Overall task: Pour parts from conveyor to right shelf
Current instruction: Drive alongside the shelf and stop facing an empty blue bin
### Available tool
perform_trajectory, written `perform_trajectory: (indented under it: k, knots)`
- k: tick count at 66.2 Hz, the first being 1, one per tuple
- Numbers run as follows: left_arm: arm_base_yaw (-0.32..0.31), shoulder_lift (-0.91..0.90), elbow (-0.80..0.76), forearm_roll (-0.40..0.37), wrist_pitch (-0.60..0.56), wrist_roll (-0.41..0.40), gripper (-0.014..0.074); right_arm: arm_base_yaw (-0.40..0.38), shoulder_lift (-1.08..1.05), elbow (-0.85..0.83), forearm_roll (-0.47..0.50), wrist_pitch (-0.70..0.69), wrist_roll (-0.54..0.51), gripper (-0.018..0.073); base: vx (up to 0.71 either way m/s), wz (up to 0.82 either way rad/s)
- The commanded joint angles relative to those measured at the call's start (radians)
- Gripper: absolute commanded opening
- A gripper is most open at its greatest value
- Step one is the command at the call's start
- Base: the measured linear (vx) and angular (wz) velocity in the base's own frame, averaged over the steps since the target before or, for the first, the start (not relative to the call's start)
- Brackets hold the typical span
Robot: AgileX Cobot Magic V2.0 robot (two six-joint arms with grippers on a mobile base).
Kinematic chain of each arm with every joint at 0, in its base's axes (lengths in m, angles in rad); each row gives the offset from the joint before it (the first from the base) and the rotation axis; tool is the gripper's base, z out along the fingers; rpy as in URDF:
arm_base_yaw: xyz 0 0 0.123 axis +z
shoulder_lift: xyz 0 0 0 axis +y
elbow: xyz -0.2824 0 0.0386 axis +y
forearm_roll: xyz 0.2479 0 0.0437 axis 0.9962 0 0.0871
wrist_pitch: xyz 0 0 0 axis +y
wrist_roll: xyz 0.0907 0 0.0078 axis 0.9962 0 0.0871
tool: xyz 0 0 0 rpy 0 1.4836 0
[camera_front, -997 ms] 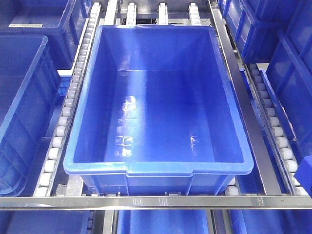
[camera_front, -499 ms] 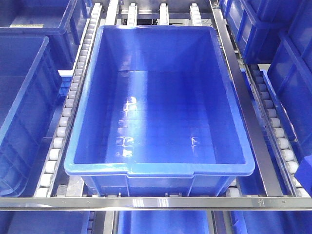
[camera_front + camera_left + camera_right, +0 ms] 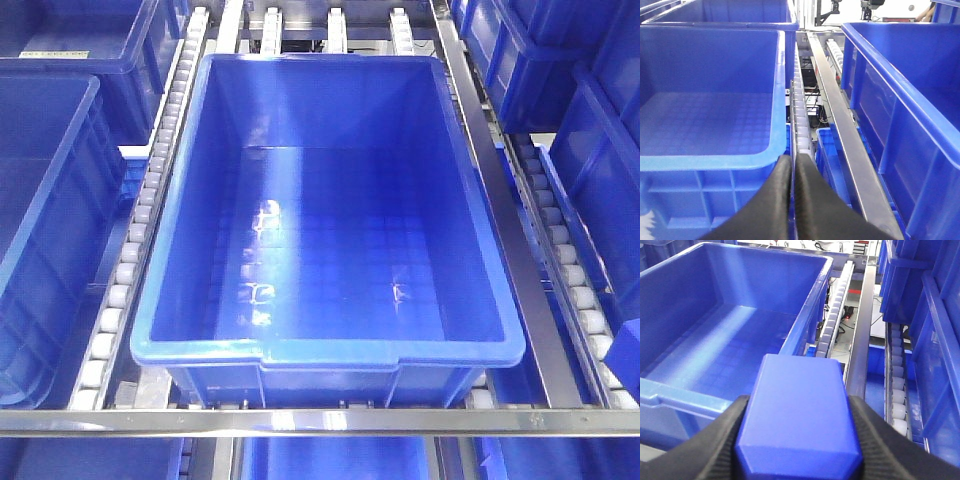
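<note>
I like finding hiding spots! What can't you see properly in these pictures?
Right wrist view: underside of the blue block, covered by fingers of the right pincer and the bottom edge.
Left wrist view: the lower bin, mostly behind the steel rail and left pincer.
Front view: inside of the left neighbouring bin, cut off by the edge; both pincers out of frame.
Conveyor: partly hidden by the bins.
</note>
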Motion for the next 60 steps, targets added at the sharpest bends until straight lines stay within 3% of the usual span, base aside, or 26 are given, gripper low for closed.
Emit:
perform_trajectory:
  k: [1,60]
  knots:
    - [-0.008,0.018,-0.02,-0.008,-0.079,-0.008,-0.0006,-0.006,0.011,-0.029,-0.003,-0.084,-0.005,-0.0005,0.05,0.01]
    - [-0.008,0.018,-0.02,-0.008,-0.079,-0.008,-0.0006,-0.006,0.011,-0.029,-0.003,-0.084,-0.005,-0.0005,0.14,-0.02]
